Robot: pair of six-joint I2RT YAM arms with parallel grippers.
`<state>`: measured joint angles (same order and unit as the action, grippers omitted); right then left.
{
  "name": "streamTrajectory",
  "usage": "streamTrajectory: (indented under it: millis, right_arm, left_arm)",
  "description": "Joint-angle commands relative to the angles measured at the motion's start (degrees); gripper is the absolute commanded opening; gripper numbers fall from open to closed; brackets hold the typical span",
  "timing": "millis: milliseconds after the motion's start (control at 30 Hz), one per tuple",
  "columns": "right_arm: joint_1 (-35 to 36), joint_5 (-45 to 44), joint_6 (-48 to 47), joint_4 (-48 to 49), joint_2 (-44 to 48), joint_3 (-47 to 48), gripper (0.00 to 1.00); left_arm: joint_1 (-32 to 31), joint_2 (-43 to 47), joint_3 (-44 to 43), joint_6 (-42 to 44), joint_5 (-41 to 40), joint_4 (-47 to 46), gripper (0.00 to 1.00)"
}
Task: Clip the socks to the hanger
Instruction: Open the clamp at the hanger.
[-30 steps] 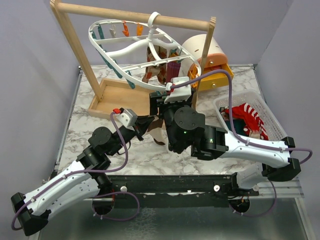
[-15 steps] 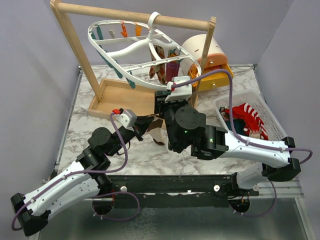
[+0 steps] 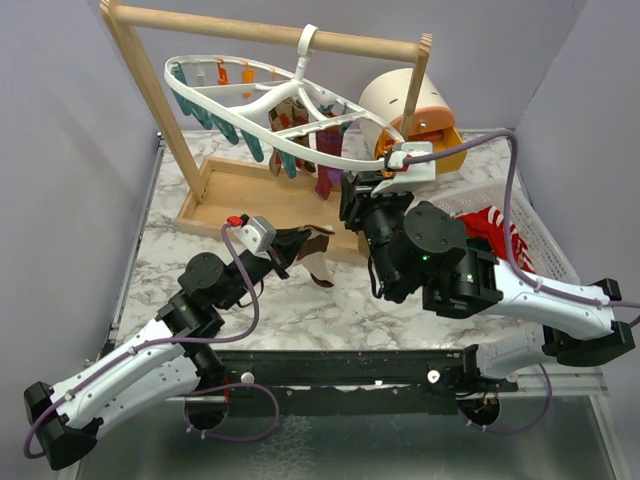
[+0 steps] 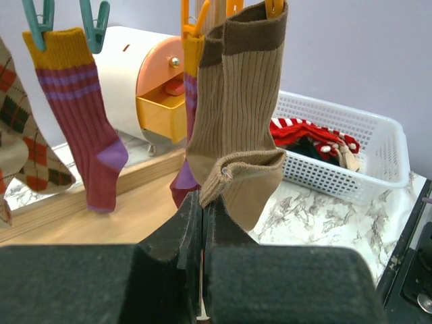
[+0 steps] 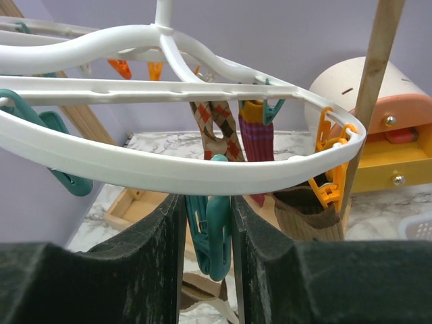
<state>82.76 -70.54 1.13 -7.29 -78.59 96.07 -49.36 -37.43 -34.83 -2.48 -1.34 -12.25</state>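
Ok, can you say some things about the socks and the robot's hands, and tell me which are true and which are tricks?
1. The tan-brown ribbed sock hangs from an orange plastic clip. True.
2. The white slatted plastic basket is empty. False: a red-and-white striped sock lies in it.
3. The left gripper pinches another tan sock. True.
4. The right gripper has its fingers either side of an orange clip. False: it is a teal plastic clip.
5. The maroon sock with the yellow cuff lies in that basket. False: it hangs from teal clips.
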Motion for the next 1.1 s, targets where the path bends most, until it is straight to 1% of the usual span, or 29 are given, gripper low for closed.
streamTrajectory:
  millis: [0,33,167,200,233,467,567,667,833,933,1067]
  right_arm:
    - [-0.3,1.2,3.1,-2.7,2.4,-2.3,0.17]
    - [-0.3,1.3,3.3,-2.9,2.5,-2.6,0.16]
    - [-0.3,2.5,3.9,-2.4,3.5,-4.2,0.05]
    - [-0.3,2.8,3.8,-1.8,3.9,-4.8,0.01]
    - [-0.3,3.2,3.9,-1.4,4.2,-5.3,0.0]
    - [-0.3,7.9,4.6,0.6,6.2,-8.6,0.0]
    - [-0.3,10.9,3.6,3.4,8.0,-11.7,0.0]
    - [-0.3,14.5,1.9,6.3,10.1,-14.4,0.0]
    - [-0.3,18.8,0.9,6.8,11.6,-15.9,0.0]
    - [-0.3,21.4,0.6,6.8,12.4,-16.7,0.0]
    - [-0.3,24.5,-0.2,9.9,13.9,-18.6,0.0]
  left_arm:
    - [-0.3,-1.4,-2.6,0.4,0.9,-3.7,0.0]
    - [-0.3,-1.9,-3.0,0.3,1.0,-3.9,0.0]
    - [-0.3,-3.6,-4.8,-0.7,1.3,-5.4,0.0]
    - [-0.3,-3.8,-5.2,-1.1,2.7,-5.9,0.0]
    - [-0.3,-4.1,-5.6,-1.3,3.2,-6.3,0.0]
    - [-0.3,-4.8,-7.6,-3.0,5.2,-8.9,0.0]
    - [-0.3,-4.8,-8.2,-3.6,6.3,-9.7,0.0]
    - [-0.3,-4.3,-8.6,-3.7,9.5,-9.8,0.0]
    - [-0.3,-4.1,-8.9,-3.9,15.2,-9.8,0.0]
    - [-0.3,-4.7,-9.7,-4.3,17.2,-9.8,0.0]
    - [-0.3,-6.0,-11.3,-4.7,19.3,-9.2,0.0]
